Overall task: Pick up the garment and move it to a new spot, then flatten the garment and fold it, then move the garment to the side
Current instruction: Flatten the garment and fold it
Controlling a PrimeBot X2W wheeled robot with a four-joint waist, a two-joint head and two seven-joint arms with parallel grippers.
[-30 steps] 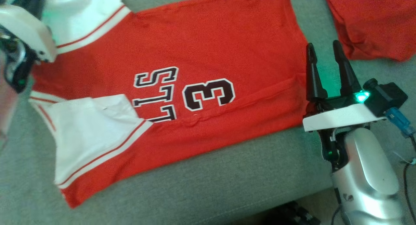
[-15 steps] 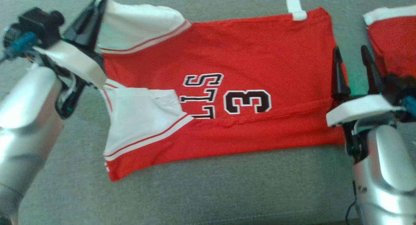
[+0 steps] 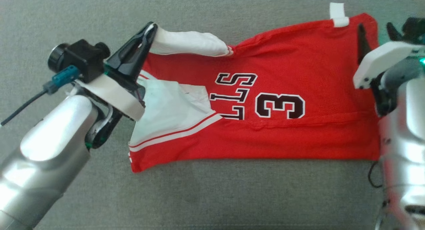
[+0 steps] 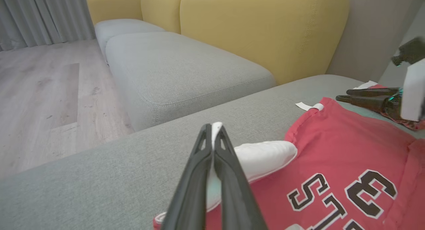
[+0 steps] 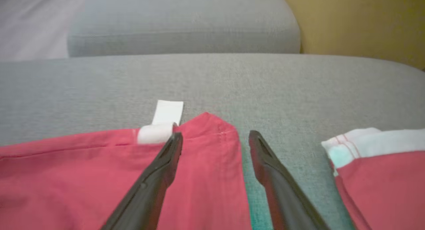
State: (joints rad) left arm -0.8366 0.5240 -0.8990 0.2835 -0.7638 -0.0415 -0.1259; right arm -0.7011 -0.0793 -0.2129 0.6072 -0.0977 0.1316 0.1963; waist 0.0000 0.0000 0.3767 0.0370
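Observation:
The garment (image 3: pixel 282 63), a red jersey with white sleeves and dark lettering, lies spread on the grey sofa cushion (image 3: pixel 232 196). My left gripper (image 3: pixel 151 26) is shut on the far white sleeve (image 3: pixel 189 44), holding it raised off the cushion as a narrow roll. In the left wrist view the fingertips (image 4: pixel 212 132) pinch white cloth, with the garment (image 4: pixel 338 157) to their right. My right gripper (image 3: pixel 374 25) stands open over the hem's far corner. In the right wrist view the right gripper (image 5: pixel 215 138) straddles that red corner (image 5: pixel 212 130) without gripping it.
A second red and white garment (image 5: pixel 382 170) lies just right of my right gripper. A white tag (image 3: pixel 338 15) sticks out from the hem. Beyond the cushion are a grey ottoman (image 4: pixel 179 67), yellow sofa backs (image 4: pixel 265 30) and wooden floor (image 4: pixel 40 90).
The head camera has shifted. My left gripper, still shut on the far sleeve, has drawn it up into a narrow roll. My right gripper has reached forward to the hem's far corner.

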